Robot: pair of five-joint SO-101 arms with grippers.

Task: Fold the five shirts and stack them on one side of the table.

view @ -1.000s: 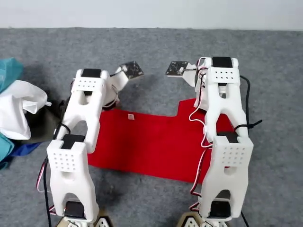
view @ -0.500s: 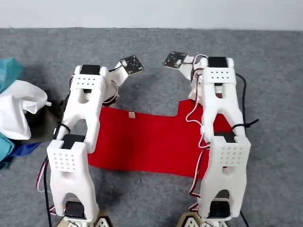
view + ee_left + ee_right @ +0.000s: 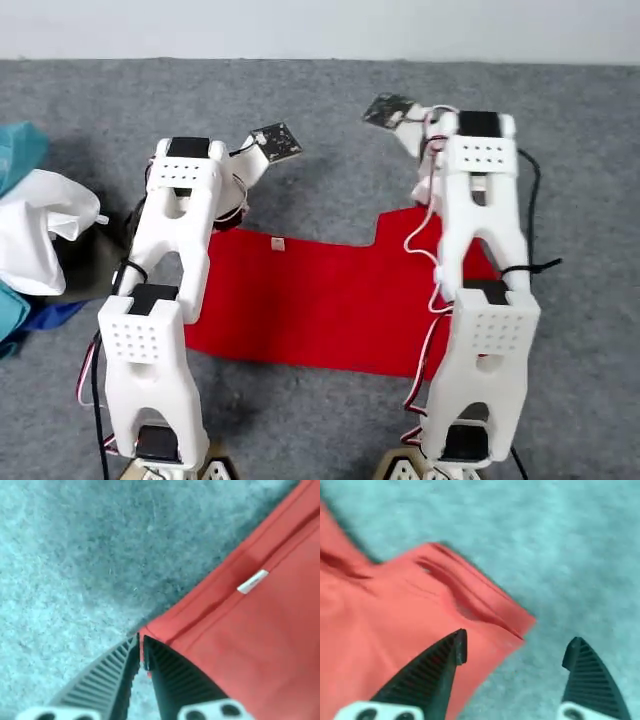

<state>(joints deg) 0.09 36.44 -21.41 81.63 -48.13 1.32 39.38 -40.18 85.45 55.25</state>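
A red shirt (image 3: 320, 300) lies flat and partly folded on the grey carpeted table, under both arms. In the left wrist view my left gripper (image 3: 141, 647) is shut on the shirt's corner (image 3: 150, 632), near the collar edge with its small white tag (image 3: 252, 581). In the right wrist view my right gripper (image 3: 518, 642) is open just above the shirt's sleeve corner (image 3: 485, 610), one finger over the red cloth and the other over bare carpet. In the high view the left arm (image 3: 175, 230) and right arm (image 3: 480, 230) hide their own fingers.
A pile of unfolded shirts (image 3: 35, 235), white, teal, dark and blue, sits at the table's left edge. Grey carpet (image 3: 330, 120) stretches bare behind the arms up to a white wall.
The right arm has swung to the right and slightly farther back. The left arm's wrist shifted a little a second ago and has since held still.
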